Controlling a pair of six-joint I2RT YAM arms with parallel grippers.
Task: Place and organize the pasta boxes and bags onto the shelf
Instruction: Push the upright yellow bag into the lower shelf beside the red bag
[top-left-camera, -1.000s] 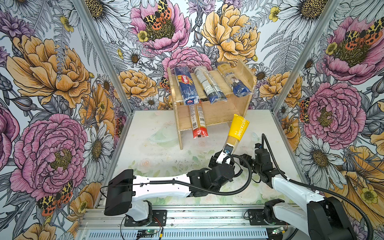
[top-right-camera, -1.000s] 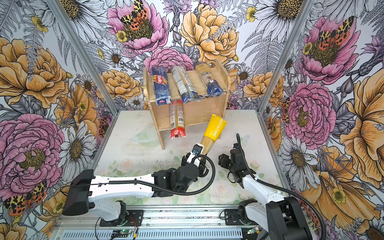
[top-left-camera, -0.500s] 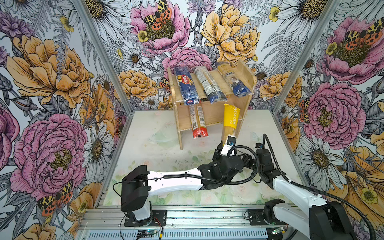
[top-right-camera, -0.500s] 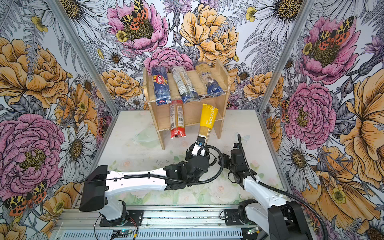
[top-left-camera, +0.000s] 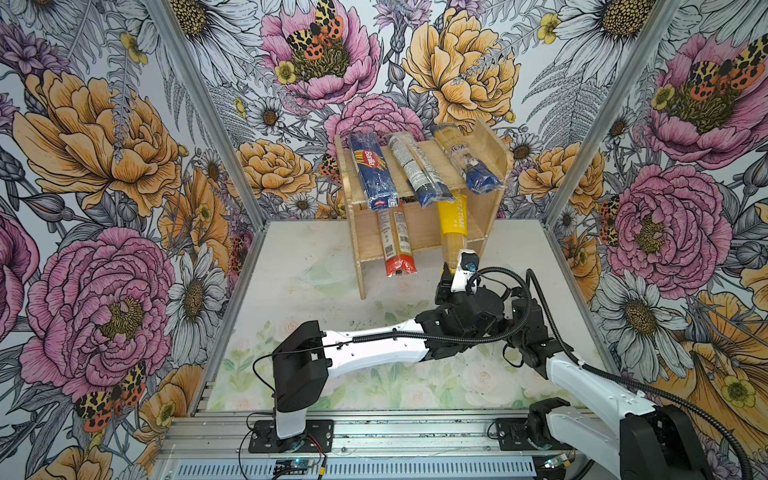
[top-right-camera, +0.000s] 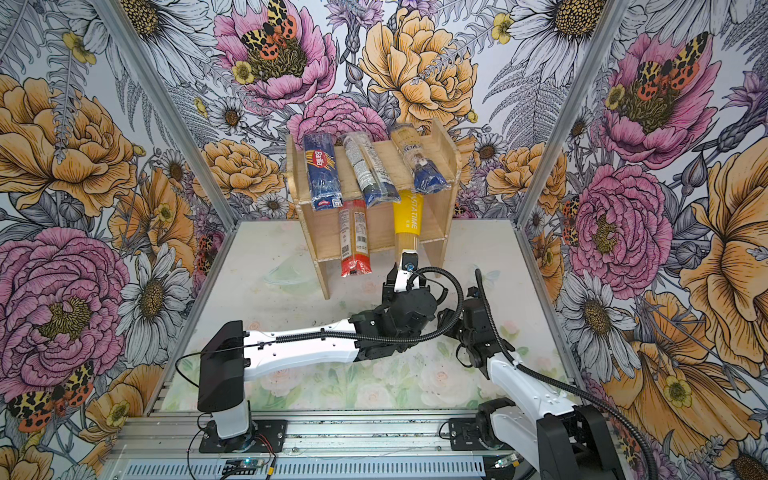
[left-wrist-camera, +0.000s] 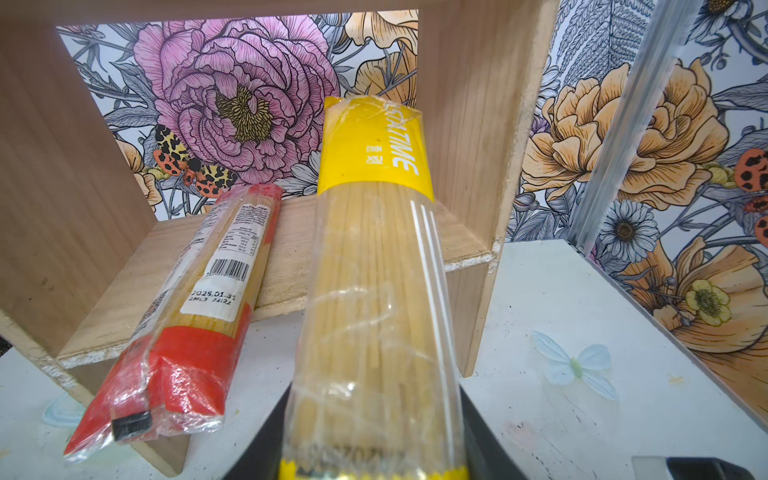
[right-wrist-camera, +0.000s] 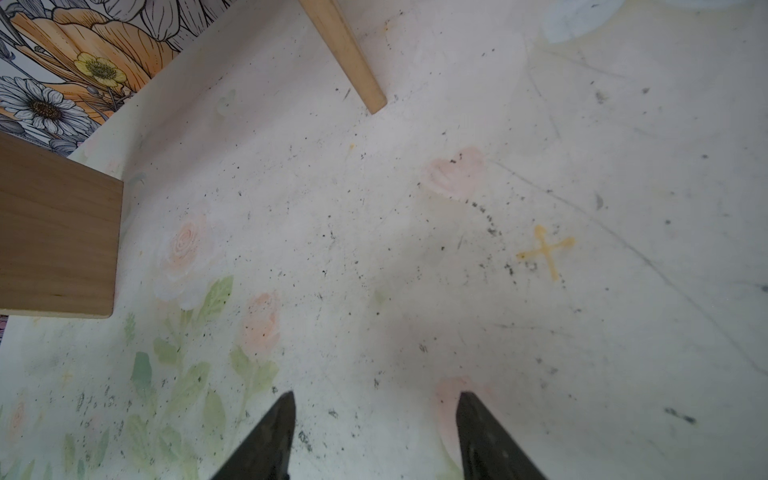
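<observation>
The left gripper (left-wrist-camera: 374, 440) is clamped tight on the near end of a long clear-plastic spaghetti pack with yellow ends (left-wrist-camera: 374, 270). Its black fingers (left-wrist-camera: 266, 449) press the crinkled film on both sides. Ahead of the fingers, the pack's far end reaches over the lower board of the raw, chipped-edged wooden shelf (left-wrist-camera: 291, 253), beside a glossy red-ended spaghetti pack (left-wrist-camera: 199, 316). The right gripper (right-wrist-camera: 374, 419) hangs with its pointed black fingers (right-wrist-camera: 270, 440) spread apart and empty, above the scuffed white floral table (right-wrist-camera: 415, 208).
</observation>
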